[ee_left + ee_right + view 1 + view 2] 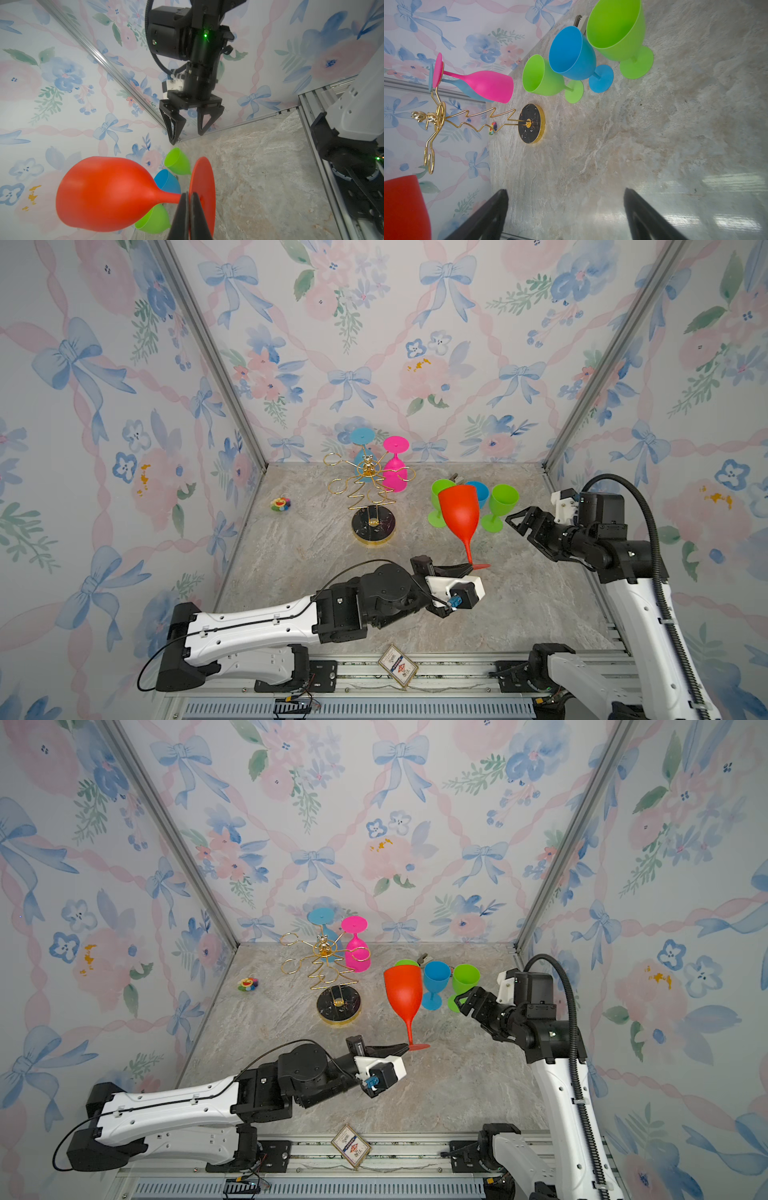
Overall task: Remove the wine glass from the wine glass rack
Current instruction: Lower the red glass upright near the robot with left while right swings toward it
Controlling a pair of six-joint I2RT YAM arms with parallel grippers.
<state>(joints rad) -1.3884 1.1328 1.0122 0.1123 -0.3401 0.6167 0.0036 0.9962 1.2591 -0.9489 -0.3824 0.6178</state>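
Note:
A red wine glass [459, 510] [403, 990] is held in the air, clear of the rack and to its right. My left gripper [469, 568] [189, 194] is shut on its stem just above the round foot. The foot does not touch the table. At the back stands the gold wine glass rack [373, 526] [531, 123], with a pink glass [395, 475] [488, 85] and a light blue glass [361, 435] hanging upside down from it. At the right my right gripper [517, 516] [564, 190] is open and empty, above the table near the standing glasses.
Two green glasses [503, 499] [436, 489] and a blue glass [436, 975] stand upright right of the rack, behind the red glass. A small colourful flower toy [280, 504] lies at the left wall. A card [397, 666] rests on the front rail.

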